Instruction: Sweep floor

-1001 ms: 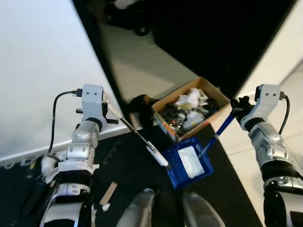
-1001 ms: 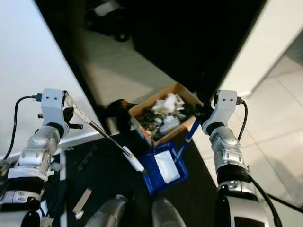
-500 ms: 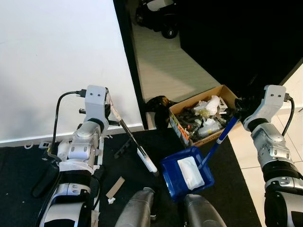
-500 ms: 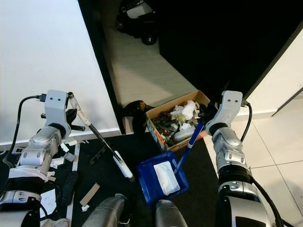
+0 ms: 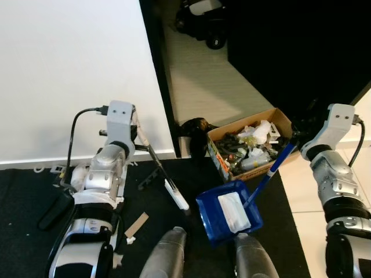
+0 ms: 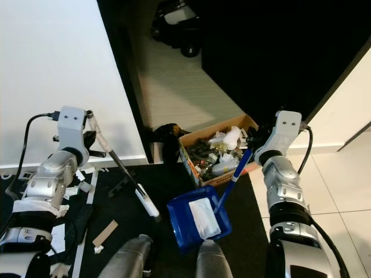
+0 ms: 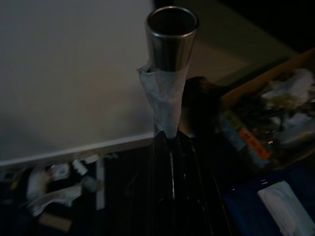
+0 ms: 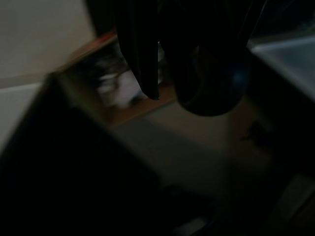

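Gripping: L gripper clamped on broom, R gripper clamped on dustpan handle

Glossy blue plastic dustpan (white paper inside); brown cardboard box.

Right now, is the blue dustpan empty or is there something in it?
Not empty. The blue dustpan holds a white paper lying flat in its tray, beside the cardboard box piled with rubbish.
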Robot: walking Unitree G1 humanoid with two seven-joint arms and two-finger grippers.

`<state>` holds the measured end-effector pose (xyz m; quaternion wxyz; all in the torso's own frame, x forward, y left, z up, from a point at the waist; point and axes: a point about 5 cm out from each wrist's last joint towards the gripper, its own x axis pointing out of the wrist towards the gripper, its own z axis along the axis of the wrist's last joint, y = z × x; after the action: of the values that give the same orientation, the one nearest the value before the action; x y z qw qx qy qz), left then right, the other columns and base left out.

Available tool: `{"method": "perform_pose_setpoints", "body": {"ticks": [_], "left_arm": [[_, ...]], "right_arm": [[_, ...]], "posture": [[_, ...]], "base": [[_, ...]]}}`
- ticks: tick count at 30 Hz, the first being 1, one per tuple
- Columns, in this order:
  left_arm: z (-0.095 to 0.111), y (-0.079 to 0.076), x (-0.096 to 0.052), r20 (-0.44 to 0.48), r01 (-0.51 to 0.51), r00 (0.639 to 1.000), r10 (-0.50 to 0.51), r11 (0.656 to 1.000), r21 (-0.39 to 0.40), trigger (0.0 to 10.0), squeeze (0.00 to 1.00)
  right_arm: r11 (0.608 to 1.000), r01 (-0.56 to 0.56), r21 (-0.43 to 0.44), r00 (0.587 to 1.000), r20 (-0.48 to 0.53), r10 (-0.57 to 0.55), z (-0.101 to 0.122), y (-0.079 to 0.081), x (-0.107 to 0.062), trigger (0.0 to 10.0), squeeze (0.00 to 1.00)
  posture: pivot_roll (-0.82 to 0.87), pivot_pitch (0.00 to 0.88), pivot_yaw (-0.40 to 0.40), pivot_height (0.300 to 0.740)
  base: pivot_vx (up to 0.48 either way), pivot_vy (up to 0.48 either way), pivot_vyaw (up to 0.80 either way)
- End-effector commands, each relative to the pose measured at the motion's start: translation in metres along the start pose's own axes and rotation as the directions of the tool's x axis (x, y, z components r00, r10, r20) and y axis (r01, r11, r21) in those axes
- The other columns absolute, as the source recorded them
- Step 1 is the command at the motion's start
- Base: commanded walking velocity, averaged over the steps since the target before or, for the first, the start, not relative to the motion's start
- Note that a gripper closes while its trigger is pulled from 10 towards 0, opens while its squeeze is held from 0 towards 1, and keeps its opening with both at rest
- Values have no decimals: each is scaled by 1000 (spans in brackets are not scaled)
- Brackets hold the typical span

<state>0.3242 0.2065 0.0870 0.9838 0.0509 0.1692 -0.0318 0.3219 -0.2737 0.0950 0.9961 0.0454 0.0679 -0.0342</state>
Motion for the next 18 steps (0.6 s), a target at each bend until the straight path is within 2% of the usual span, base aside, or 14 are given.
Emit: {"method": "perform_pose_setpoints", "body": {"ticks": [1, 5, 7, 9, 11, 16, 18], "left_arm": [[-4, -1, 1, -24, 14, 1000, -15, 1000, -18, 10000, 0], [-3, 0, 1, -20, 10, 1000, -10, 1000, 0, 10000, 0], [-4, 0, 1, -22, 15, 1000, -14, 1000, 13, 10000, 0], [-4, 0, 1, -22, 15, 1000, -14, 1000, 13, 10000, 0], [-5, -1, 0, -8, 31, 999, -31, 999, 34, 10000, 0], [-5, -2, -1, -11, 56, 998, -55, 998, 34, 10000, 0], [-5, -2, -1, -20, 56, 998, -55, 998, 42, 10000, 0]], "right_arm": [[1000, 1, -13, 997, 75, 0, 19, 1, 4, 10000, 0], [999, 40, -32, 995, 97, -36, 28, -7, 5, 10000, 0], [993, 112, -25, 987, 118, -109, 32, -16, 4, 10000, 0], [993, 112, -25, 987, 118, -109, 32, -16, 4, 10000, 0], [981, 194, -15, 975, 110, -191, 29, -27, 1, 10000, 0], [981, 196, 1, 978, 80, -195, 20, -28, -1, 10000, 0], [981, 192, 8, 979, 71, -192, 17, -26, -2, 10000, 0]], "posture": [[4, 53, 42, 740], [3, 52, 41, 740], [4, 52, 40, 740], [4, 52, 40, 740], [5, 51, 40, 740], [4, 52, 42, 740], [3, 52, 43, 740]], "base": [[0, 0, 0], [0, 0, 0], [0, 0, 0], [0, 0, 0], [0, 0, 0], [0, 0, 0], [0, -480, 0]]}}
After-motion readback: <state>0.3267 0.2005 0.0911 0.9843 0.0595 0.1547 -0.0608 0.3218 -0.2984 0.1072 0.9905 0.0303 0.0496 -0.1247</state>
